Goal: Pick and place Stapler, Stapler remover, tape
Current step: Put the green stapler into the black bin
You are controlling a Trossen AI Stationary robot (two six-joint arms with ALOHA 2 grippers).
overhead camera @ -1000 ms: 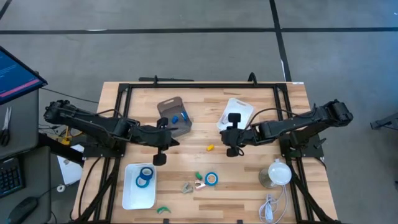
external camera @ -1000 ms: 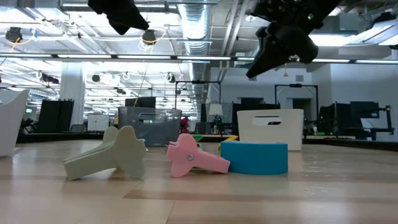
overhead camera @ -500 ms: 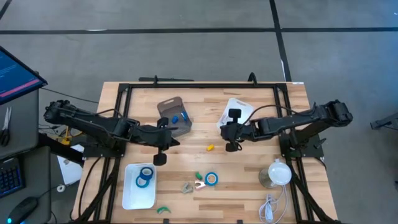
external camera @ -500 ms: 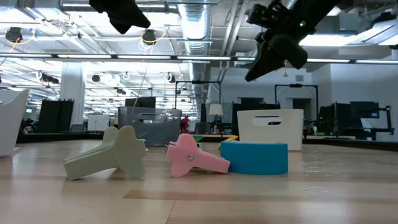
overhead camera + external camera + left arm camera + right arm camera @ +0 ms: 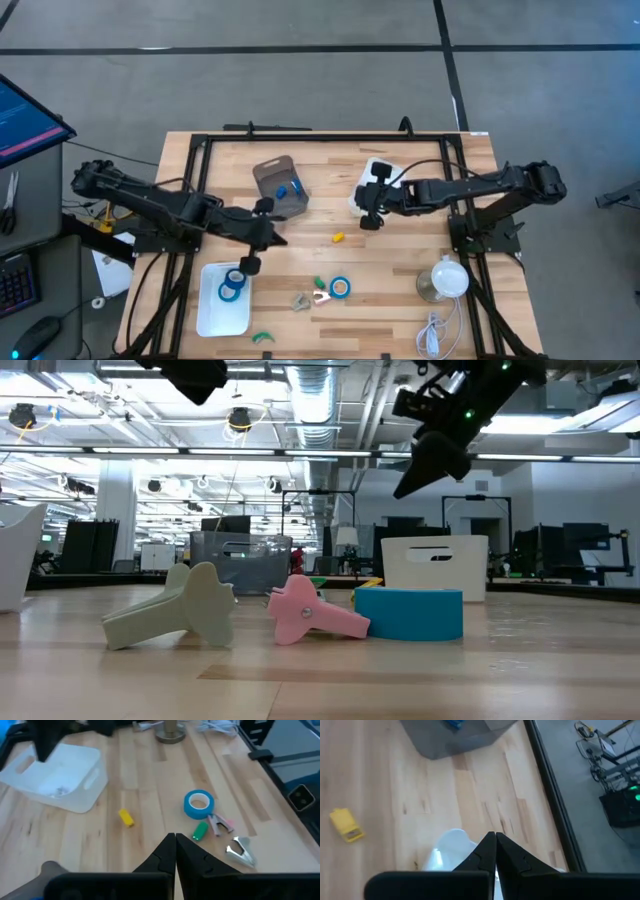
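- Nearest the front edge of the wooden surface (image 5: 400,270), a small green piece (image 5: 262,338) lies just beside the white tray (image 5: 205,318).
- The white tray holds two rolls of blue tape (image 5: 233,285), touching each other.
- To the right of the tray, one more blue tape roll (image 5: 340,288) lies flat on the bare surface. Just beside it are a pink staple remover (image 5: 320,296), a pale metal one and a small green piece.
- A white lamp-like object (image 5: 445,277) with its cable (image 5: 434,333) stands near the front right corner.
- The left claw (image 5: 250,265) hangs over the bare surface, beyond and to the right of the tray. Its fingers are pressed together and hold nothing.
- A small yellow block (image 5: 339,237) lies alone in the middle of the surface.
- The right claw (image 5: 368,222) hovers at the near edge of the white bin (image 5: 385,172). Its fingers are also closed, with nothing between them.
- Farther back, a grey bin (image 5: 270,172) contains a blue object (image 5: 282,188).
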